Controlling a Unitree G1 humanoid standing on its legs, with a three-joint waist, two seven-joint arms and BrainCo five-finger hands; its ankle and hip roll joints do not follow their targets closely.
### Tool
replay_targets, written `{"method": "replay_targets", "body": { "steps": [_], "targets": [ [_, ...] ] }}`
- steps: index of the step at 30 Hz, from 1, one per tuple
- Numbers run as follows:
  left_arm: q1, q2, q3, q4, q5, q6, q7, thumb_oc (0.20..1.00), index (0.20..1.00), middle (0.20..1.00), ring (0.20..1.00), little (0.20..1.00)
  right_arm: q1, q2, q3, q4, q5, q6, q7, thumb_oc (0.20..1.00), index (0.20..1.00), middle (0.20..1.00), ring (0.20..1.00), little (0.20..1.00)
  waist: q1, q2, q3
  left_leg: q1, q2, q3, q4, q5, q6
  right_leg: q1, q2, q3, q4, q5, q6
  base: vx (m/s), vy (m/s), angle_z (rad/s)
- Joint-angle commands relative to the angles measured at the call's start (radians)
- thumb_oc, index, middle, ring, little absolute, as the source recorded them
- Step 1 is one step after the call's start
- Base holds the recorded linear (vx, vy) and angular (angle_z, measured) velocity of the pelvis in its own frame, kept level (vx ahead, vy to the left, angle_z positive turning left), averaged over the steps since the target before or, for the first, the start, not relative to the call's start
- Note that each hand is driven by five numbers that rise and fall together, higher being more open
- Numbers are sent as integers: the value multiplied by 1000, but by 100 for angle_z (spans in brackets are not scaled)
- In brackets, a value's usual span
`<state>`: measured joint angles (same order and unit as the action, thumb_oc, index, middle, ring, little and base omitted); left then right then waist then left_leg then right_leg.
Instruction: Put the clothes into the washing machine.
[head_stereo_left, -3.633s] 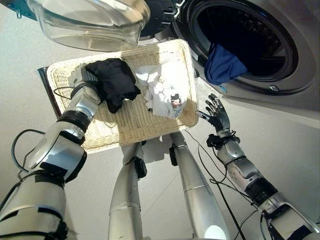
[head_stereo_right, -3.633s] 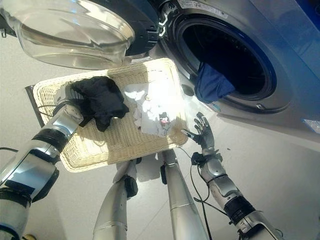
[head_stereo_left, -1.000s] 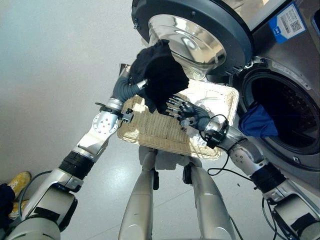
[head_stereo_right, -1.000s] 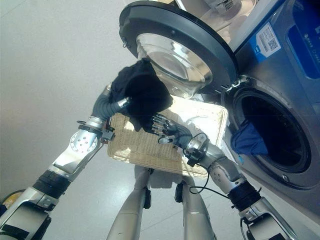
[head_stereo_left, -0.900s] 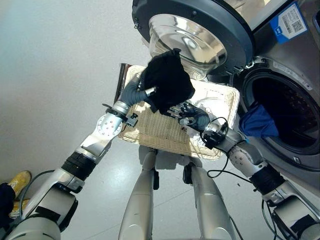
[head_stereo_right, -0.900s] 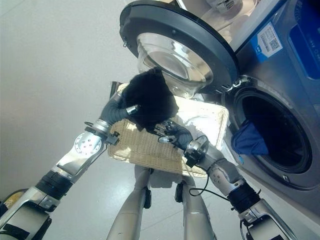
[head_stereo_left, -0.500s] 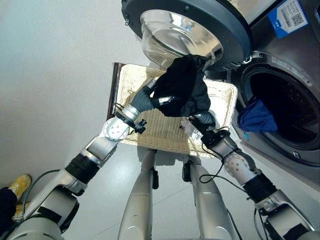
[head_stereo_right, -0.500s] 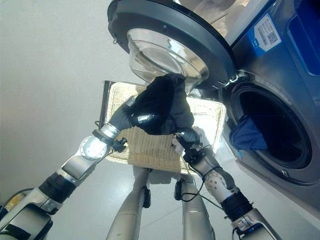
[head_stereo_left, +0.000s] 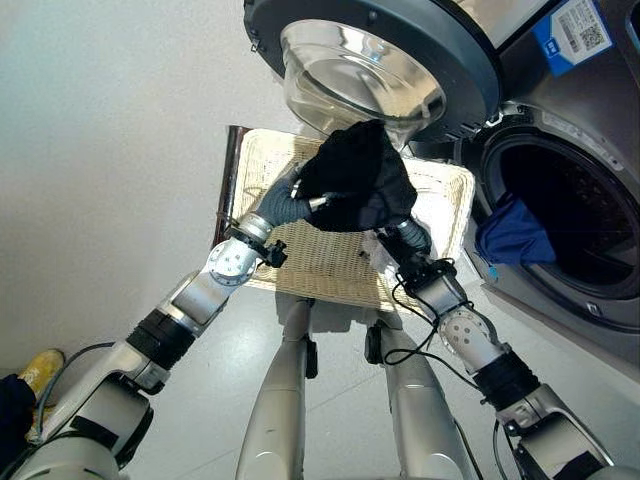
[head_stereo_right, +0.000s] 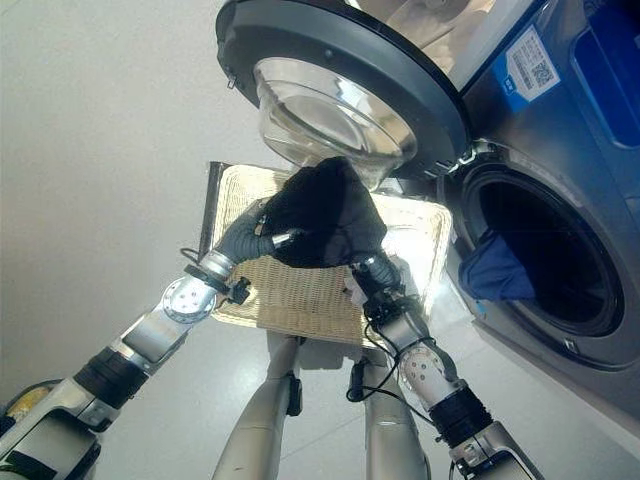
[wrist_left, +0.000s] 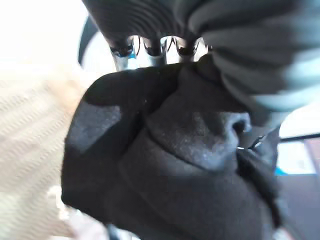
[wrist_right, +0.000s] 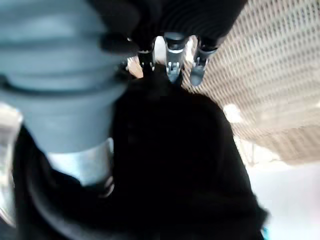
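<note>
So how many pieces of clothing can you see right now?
3 for certain. A black garment is bunched in the left hand, above the wicker basket. A blue garment hangs over the washing machine drum's rim, and a white one lies in the basket. The black one may hide others in the basket.

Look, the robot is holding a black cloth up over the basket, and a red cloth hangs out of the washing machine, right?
Almost: the cloth hanging from the washing machine is blue, as the left eye view shows. The black cloth is indeed held over the basket.
</note>
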<state>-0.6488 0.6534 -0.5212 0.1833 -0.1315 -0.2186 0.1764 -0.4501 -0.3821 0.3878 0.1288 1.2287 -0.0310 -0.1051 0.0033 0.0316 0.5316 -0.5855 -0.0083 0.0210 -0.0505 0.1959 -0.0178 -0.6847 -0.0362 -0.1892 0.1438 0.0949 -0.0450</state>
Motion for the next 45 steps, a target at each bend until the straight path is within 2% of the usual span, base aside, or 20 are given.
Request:
{"method": "replay_targets", "body": {
  "steps": [1,4,8,12,13,14,16,18,20,22,26,27,29,31,33,36,38,40,43,45],
  "targets": [
    [-11,-6,23,-16,1,17,25,200,200,200,200,200,1,-25,-2,-94,25,-5,107,1000,1000,1000,1000,1000,-6,22,-12,-16,-24,51,-2,10,-12,42,-46,-9,-22,34,141,0,0,0],
    [-14,0,12,21,-3,32,13,200,200,200,200,200,-4,-39,9,-94,8,-10,146,1000,1000,1000,1000,1000,-6,19,-12,-18,-22,52,0,11,-13,42,-46,-13,-22,36,143,0,0,0],
    [-31,7,-14,63,16,66,-66,200,200,200,200,200,-27,-63,30,-97,-17,-16,176,1000,1000,1000,1000,1000,-9,15,-12,-24,-23,54,7,10,-14,36,-42,-10,-21,38,143,0,0,0],
    [-51,16,-52,75,-23,32,-176,200,200,200,200,200,-49,-86,48,-95,-4,-4,196,1000,1000,1000,1000,1000,-15,18,-12,-30,-25,51,16,8,-14,28,-37,3,-17,38,141,0,0,0],
    [-58,17,-66,74,-32,17,-224,200,200,200,200,200,-54,-90,52,-93,-4,0,198,831,831,831,831,831,-18,18,-12,-32,-25,53,19,7,-14,26,-36,6,-17,39,141,0,0,0],
    [-63,17,-76,67,-43,8,-261,200,200,200,200,200,-58,-94,55,-94,-3,6,199,765,765,765,765,765,-21,19,-12,-33,-25,55,20,6,-14,25,-35,9,-18,40,140,14,-8,-4],
    [-80,17,-104,49,-72,-20,-343,200,200,200,200,200,-65,-100,68,-88,3,8,203,824,824,824,824,824,-26,21,-12,-37,-26,58,25,4,-13,21,-33,18,-19,42,138,5,-8,-2],
    [-89,11,-128,27,-94,-62,-428,200,200,200,200,200,-67,-103,76,-80,2,15,208,1000,1000,1000,1000,1000,-32,23,-12,-37,-28,55,27,1,-11,20,-29,31,-21,45,137,0,0,0],
    [-94,12,-142,4,-105,-76,-463,200,200,200,200,200,-71,-106,82,-76,3,14,202,1000,1000,1000,1000,1000,-34,24,-12,-39,-30,53,28,0,-10,17,-27,37,-22,47,136,0,0,0],
    [-99,10,-169,-61,-129,-121,-517,200,200,200,200,200,-75,-109,90,-75,-8,18,178,1000,1000,1000,1000,1000,-36,24,-12,-39,-34,46,22,1,-7,16,-22,49,-31,54,135,0,0,0],
    [-90,3,-174,-132,-161,-168,-522,200,200,200,200,200,-72,-115,96,-76,-53,24,121,1000,1000,1000,1000,1000,-38,23,-12,-41,-37,43,14,2,-4,12,-17,60,-43,63,134,0,0,0],
    [-80,-6,-167,-164,-156,-209,-505,200,200,200,200,200,-69,-111,94,-69,-111,28,76,1000,1000,1000,1000,1000,-38,22,-12,-41,-39,41,11,1,-2,12,-15,65,-49,66,134,0,0,0],
    [-73,-18,-155,-201,-139,-235,-479,200,200,200,200,200,-68,-107,88,-61,-150,36,45,1000,1000,1000,1000,1000,-38,19,-12,-42,-39,41,7,1,-1,8,-14,67,-49,68,134,0,0,0],
    [-72,-23,-148,-213,-131,-247,-468,200,200,200,200,200,-66,-104,85,-58,-172,40,30,1000,1000,1000,1000,1000,-38,17,-12,-43,-40,40,6,1,0,7,-12,68,-49,67,133,0,0,0],
    [-66,-28,-117,-253,-107,-267,-431,200,200,200,200,200,-56,-101,68,-44,-280,63,-9,1000,1000,1000,1000,1000,-36,14,-12,-44,-43,33,6,1,2,5,-9,71,-42,64,133,0,0,0],
    [-49,-33,-88,-280,-83,-253,-396,200,200,200,200,200,-45,-103,57,-40,-345,104,-10,1000,1000,1000,1000,1000,-35,13,-12,-44,-45,27,7,1,3,5,-7,72,-37,62,132,0,0,0],
    [-40,-35,-69,-289,-56,-231,-330,200,200,200,200,200,-40,-110,56,-36,-361,139,25,1000,1000,1000,1000,1000,-32,13,-12,-44,-47,22,6,1,4,5,-5,74,-36,61,131,0,0,0],
    [-36,-28,-57,-278,-51,-237,-311,200,200,200,200,200,-39,-119,55,-30,-375,170,68,1000,1000,1000,1000,1000,-29,14,-12,-42,-46,20,5,2,5,8,-6,72,-35,58,131,0,0,0],
    [-31,-14,-37,-268,-25,-237,-255,200,200,200,200,200,-44,-143,61,-26,-393,230,186,1000,1000,1000,1000,1000,-23,14,-12,-43,-47,13,11,0,5,10,-6,70,-27,50,130,2,-25,2],
    [-33,6,-21,-264,-33,-236,-241,200,200,200,200,200,-54,-179,71,-22,-352,279,305,1000,1000,1000,1000,1000,-15,13,-12,-42,-45,10,16,-1,3,14,-11,56,-19,43,132,3,-64,6]
  ]
}}
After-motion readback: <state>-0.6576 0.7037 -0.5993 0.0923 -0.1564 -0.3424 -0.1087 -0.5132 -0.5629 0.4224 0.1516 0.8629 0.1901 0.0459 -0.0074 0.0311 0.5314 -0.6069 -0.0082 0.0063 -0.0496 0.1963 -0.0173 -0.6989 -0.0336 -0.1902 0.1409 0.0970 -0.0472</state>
